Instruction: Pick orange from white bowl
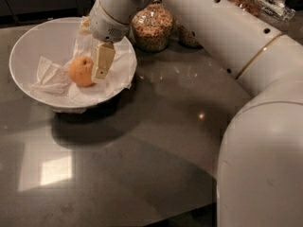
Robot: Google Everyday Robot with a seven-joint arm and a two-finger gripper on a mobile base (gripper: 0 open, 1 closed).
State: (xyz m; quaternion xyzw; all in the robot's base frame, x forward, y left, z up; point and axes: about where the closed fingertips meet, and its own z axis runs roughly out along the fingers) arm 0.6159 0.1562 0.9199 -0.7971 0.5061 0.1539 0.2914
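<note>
Hanging inside the white bowl (28,46) near the table's (156,141) far-left corner, the gripper (101,63) sat just beside the orange (80,71) on crumpled paper (47,77); clenched or released, I could not tell. The fruit seemed light, firm and slightly slick, best pinched across its middle.

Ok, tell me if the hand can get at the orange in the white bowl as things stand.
Probably yes: the hand hangs inside the white bowl, right beside the orange, with nothing covering the fruit.
</note>
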